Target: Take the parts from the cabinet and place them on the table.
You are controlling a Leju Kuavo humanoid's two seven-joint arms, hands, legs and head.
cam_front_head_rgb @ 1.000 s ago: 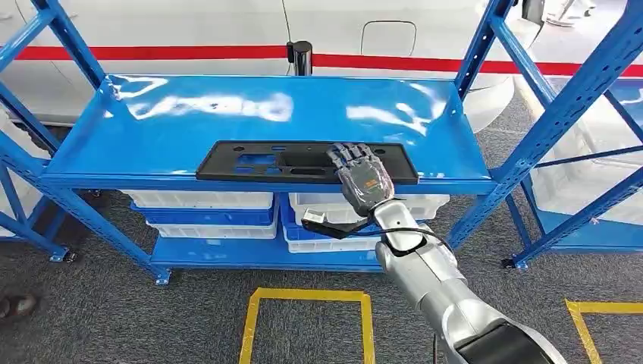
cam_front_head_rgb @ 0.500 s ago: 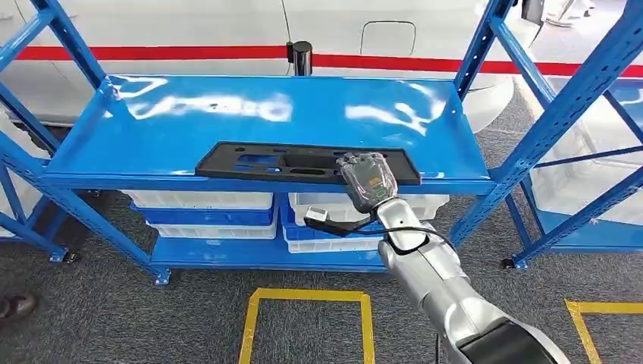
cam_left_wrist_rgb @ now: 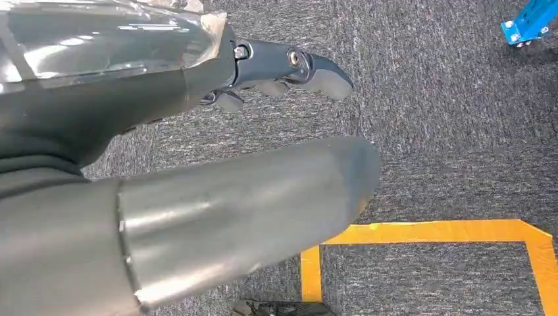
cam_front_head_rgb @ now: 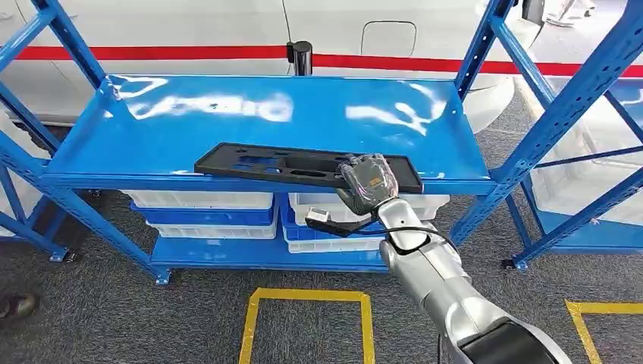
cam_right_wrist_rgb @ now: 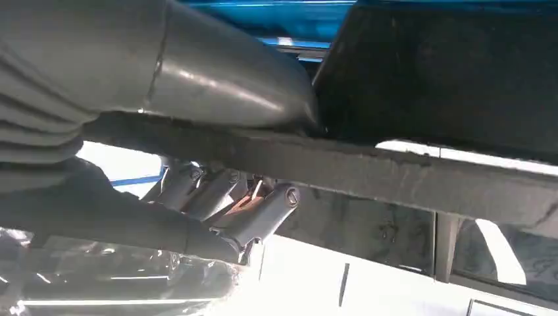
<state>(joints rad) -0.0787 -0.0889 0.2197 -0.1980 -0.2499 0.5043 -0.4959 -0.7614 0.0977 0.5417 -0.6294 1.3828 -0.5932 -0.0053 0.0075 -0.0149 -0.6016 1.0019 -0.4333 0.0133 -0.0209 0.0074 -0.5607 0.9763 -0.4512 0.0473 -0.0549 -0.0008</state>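
Note:
A long black plastic part (cam_front_head_rgb: pixel 288 163) with cut-outs lies along the front of the blue cabinet shelf (cam_front_head_rgb: pixel 227 114). Its right end is turned a little and hangs over the shelf lip. My right hand (cam_front_head_rgb: pixel 365 182) grips that right end, fingers curled over its front edge. In the right wrist view the part's bar (cam_right_wrist_rgb: pixel 395 171) runs between the thumb (cam_right_wrist_rgb: pixel 217 79) and the darker fingers (cam_right_wrist_rgb: pixel 256 210). My left hand (cam_left_wrist_rgb: pixel 197 131) hangs over grey carpet with nothing in it, its fingers (cam_left_wrist_rgb: pixel 309 69) apart from the thumb (cam_left_wrist_rgb: pixel 250 204).
White bins (cam_front_head_rgb: pixel 197 201) sit on the shelf below, more of them (cam_front_head_rgb: pixel 425 205) under my hand. Blue uprights (cam_front_head_rgb: pixel 561 114) of a second rack stand at the right. Yellow floor tape (cam_front_head_rgb: pixel 307 296) marks a square in front. A white vehicle body stands behind a red barrier belt.
My right hand's fingers, flat on the part a second ago, have curled over its edge. The part's right end has slid forward and the part now lies slightly askew.

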